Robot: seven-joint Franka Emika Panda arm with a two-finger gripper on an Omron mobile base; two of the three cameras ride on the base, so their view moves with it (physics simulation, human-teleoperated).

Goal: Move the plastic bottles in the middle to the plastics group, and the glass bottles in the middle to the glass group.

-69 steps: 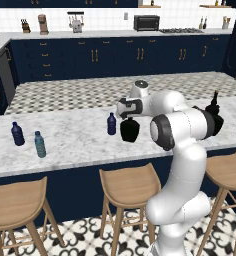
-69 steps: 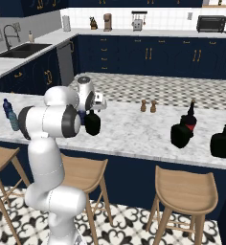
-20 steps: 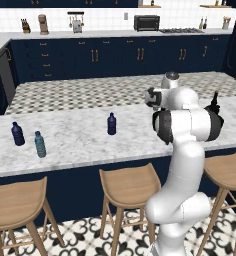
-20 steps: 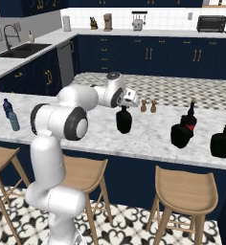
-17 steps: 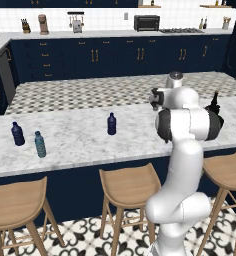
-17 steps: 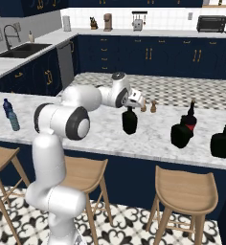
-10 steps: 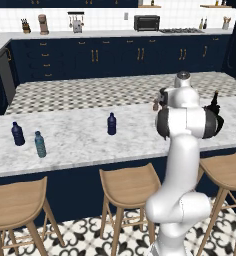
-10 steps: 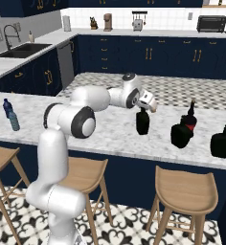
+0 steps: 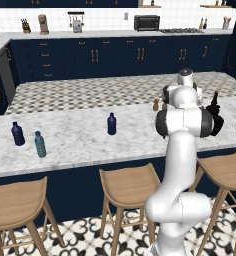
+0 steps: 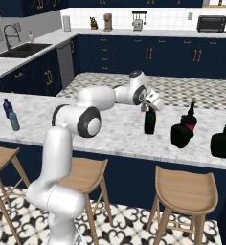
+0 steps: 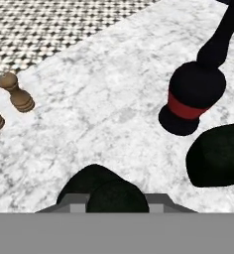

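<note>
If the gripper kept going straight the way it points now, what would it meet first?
Probably the marble counter: the gripper, shut on a black bottle, points down at bare stone left of the red-labelled bottle. Depth is unclear.

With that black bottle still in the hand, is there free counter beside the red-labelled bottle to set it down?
Probably yes. The hand, shut on the black bottle, has bare marble counter ahead, left of the red-labelled bottle.

A navy-blue bottle [image 9: 111, 123] stands mid-counter [image 9: 80, 140]. Near the counter's left end stand a second navy bottle [image 9: 17, 134] and a teal-grey bottle [image 9: 40, 144]. The white arm [image 9: 182, 150] occupies the right.
</note>
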